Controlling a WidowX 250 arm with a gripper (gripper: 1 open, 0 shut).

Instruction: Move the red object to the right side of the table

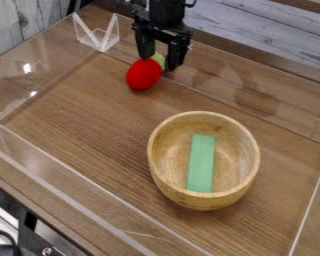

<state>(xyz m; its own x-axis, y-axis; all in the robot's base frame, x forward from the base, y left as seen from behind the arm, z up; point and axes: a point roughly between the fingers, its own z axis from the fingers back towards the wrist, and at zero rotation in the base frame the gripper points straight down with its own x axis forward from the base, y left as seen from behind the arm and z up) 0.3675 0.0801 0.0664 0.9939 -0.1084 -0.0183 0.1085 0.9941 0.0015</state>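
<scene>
The red object (144, 74), a small strawberry-like toy, lies on the brown wood-grain table (83, 130) near its far edge, left of centre. Its green leafy top points toward the black gripper (164, 60), which hangs straight down just behind and to the right of it. The two fingers stand apart with the toy's green top between them; the toy rests on the table.
A round light wooden bowl (167, 165) with a flat green block (202, 163) inside sits at the front right. Clear acrylic walls (93, 35) edge the tabletop. A grey plank wall runs behind.
</scene>
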